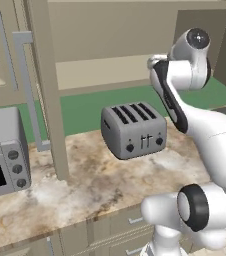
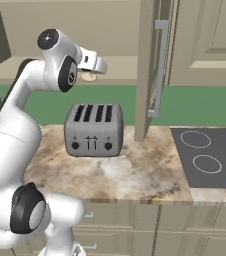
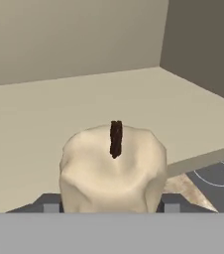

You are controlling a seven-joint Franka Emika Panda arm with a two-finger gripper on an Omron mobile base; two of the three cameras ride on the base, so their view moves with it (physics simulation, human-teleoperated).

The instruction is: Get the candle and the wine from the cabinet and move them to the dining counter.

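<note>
One candle (image 3: pixel 112 168) sits between hand (image 3: pixel 112 206) fingertips, jaws closed against its sides, over cabinet shelf (image 3: pixel 29 129).

No readable text anywhere in these views.
You will find no words, brand names or numbers on the silver four-slot toaster (image 1: pixel 134 131), the grey countertop oven with three round knobs (image 1: pixel 5 152) or the black glass cooktop (image 2: pixel 212 156); the cooktop carries only thin white ring outlines, and one small pale mark near its front edge is too blurred to read.
</note>
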